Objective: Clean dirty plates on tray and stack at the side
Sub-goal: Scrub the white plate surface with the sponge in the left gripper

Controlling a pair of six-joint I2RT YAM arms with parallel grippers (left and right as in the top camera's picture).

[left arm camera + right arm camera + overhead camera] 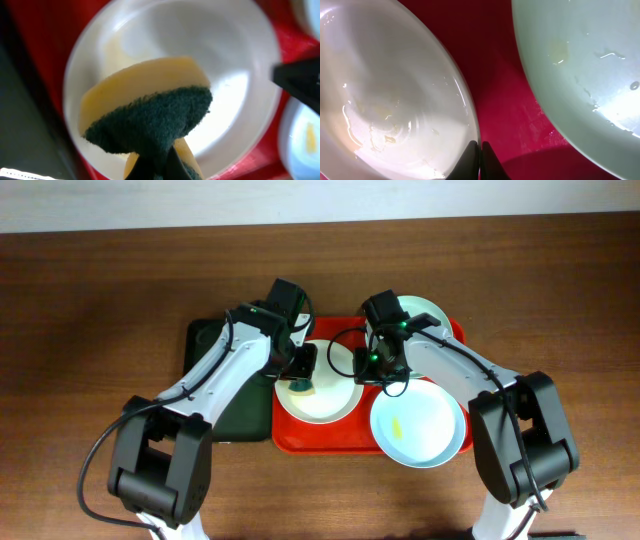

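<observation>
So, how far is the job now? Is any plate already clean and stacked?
Done: nothing yet; all three plates lie on the red tray, none stacked at the side. In hand: the left gripper holds a sponge over the white plate, the right gripper shut at its rim. Left: the front mint plate with a yellow smear, the back mint plate, then stacking.

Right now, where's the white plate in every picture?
Overhead: the white plate lies on the left half of the red tray.
Left wrist: the white plate fills most of the picture, behind the sponge.
Right wrist: the white plate takes up the left side.
Shared landmark: the red tray under the plate shows in all three views.
</observation>
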